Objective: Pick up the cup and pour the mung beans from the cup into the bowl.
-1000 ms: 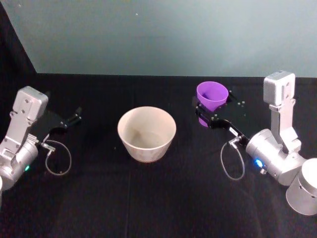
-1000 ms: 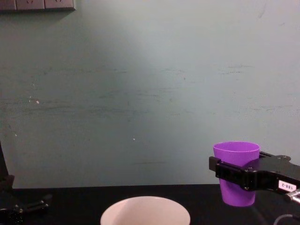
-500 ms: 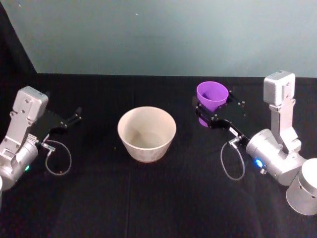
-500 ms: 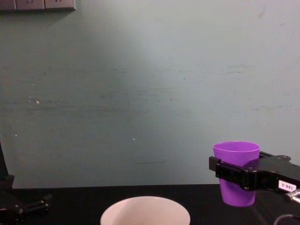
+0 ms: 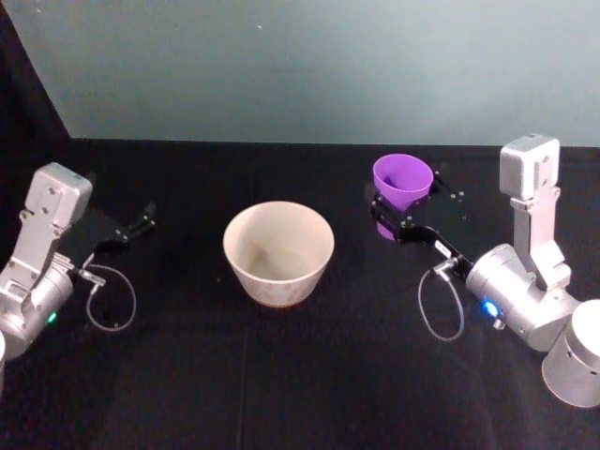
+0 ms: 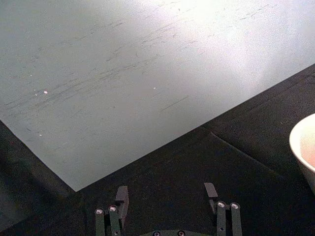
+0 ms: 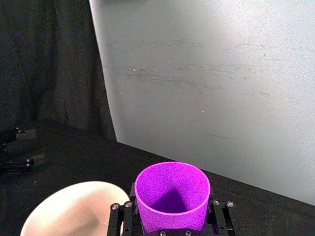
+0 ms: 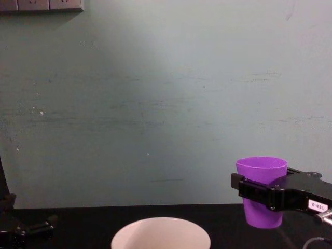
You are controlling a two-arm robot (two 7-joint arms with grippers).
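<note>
Nothing has visibly shifted since a second ago: the small bright purple plastic cup (image 5: 402, 178) sits in the same spot, gripped as before, and both arms are where they were.

The right gripper (image 5: 403, 202) is closed around the purple cup, one black finger on each side of its wall below the rim; the right wrist view shows the fingers pressing the cup (image 7: 172, 196) from both sides. The cup is held upright with its mouth open to the top, to the right of the wide round white bowl (image 5: 278, 277) and well apart from it. From the side, the chest view shows the cup (image 8: 262, 168) upright in the right gripper (image 8: 259, 192), its rim level. Its base hangs above the black cloth-covered table (image 5: 281, 375).

Inside the cup, smooth purple walls run down to a darker patch at the bottom. Whether that patch is the mung beans cannot be made out.

The bowl stands upright at the middle of the table between the two arms. Its inside reads as a plain pale surface with soft shading, and its rim also shows in the chest view (image 8: 161, 233).

The left gripper (image 5: 142, 220) hangs at the table's left side, well away from the bowl. Its fingers (image 6: 121, 196) are spread wide with nothing between them.
</note>
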